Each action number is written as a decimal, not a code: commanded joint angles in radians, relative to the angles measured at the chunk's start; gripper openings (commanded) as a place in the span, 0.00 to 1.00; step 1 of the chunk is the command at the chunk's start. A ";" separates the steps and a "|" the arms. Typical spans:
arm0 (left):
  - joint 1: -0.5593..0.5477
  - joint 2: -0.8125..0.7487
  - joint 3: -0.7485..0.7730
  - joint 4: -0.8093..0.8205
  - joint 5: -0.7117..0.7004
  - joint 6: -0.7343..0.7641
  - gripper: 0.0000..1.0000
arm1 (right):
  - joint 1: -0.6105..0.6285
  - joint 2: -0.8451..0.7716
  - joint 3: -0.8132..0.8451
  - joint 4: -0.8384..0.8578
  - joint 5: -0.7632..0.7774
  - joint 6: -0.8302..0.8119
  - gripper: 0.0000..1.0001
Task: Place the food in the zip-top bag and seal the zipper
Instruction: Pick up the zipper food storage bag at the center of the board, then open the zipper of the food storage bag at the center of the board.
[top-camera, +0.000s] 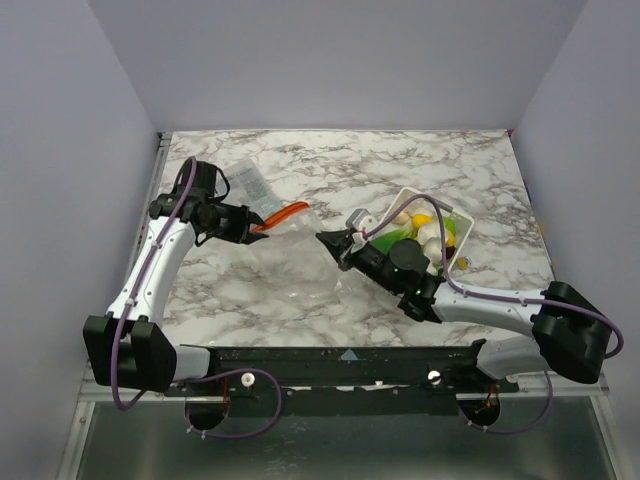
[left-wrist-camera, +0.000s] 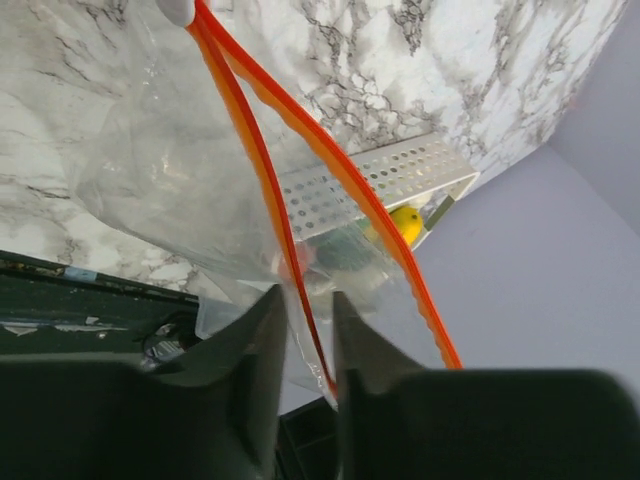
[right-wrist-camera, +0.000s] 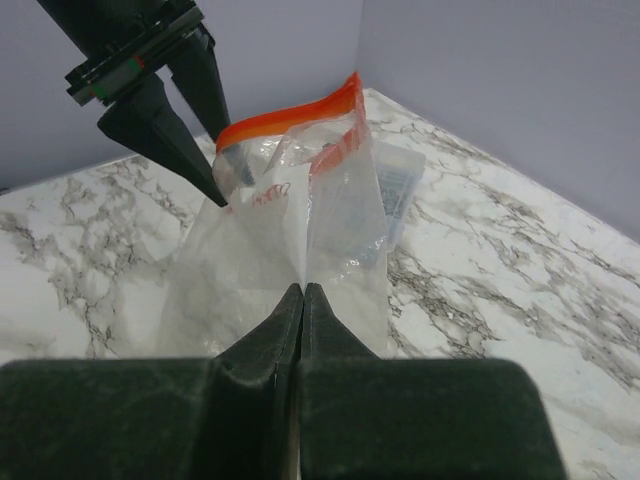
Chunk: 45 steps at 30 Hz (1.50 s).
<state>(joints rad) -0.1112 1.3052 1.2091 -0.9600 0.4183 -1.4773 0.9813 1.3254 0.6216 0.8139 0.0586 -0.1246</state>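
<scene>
The zip-top bag hung over the counter, its length running from the left gripper, jaws slightly apart astride one lip of the zipper, to the right gripper, clenched on its opposite end, nearer the food by the right edge.

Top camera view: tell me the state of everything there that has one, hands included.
zip-top bag: held between both hands, mouth open, no food seen inside
zipper: unsealed, strips apart
food: in the basket
basket: on the table, loaded
left hand: partly open, one zipper strip between its jaws
right hand: shut on the bag's film
grey packet: lying flat
</scene>
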 joint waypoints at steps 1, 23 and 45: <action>0.005 -0.028 -0.017 -0.026 -0.054 -0.005 0.14 | 0.012 -0.022 0.032 -0.004 0.009 0.065 0.01; -0.043 -0.527 -0.013 0.109 -0.575 1.128 0.00 | 0.005 0.159 0.730 -1.228 0.061 0.732 0.77; -0.273 -0.317 -0.198 0.336 -0.131 1.228 0.00 | 0.002 0.176 0.518 -0.868 0.025 0.837 0.82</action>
<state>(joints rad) -0.3756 0.9928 1.0237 -0.7086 0.2169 -0.2993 0.9863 1.4517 1.1065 -0.0898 0.0319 0.7082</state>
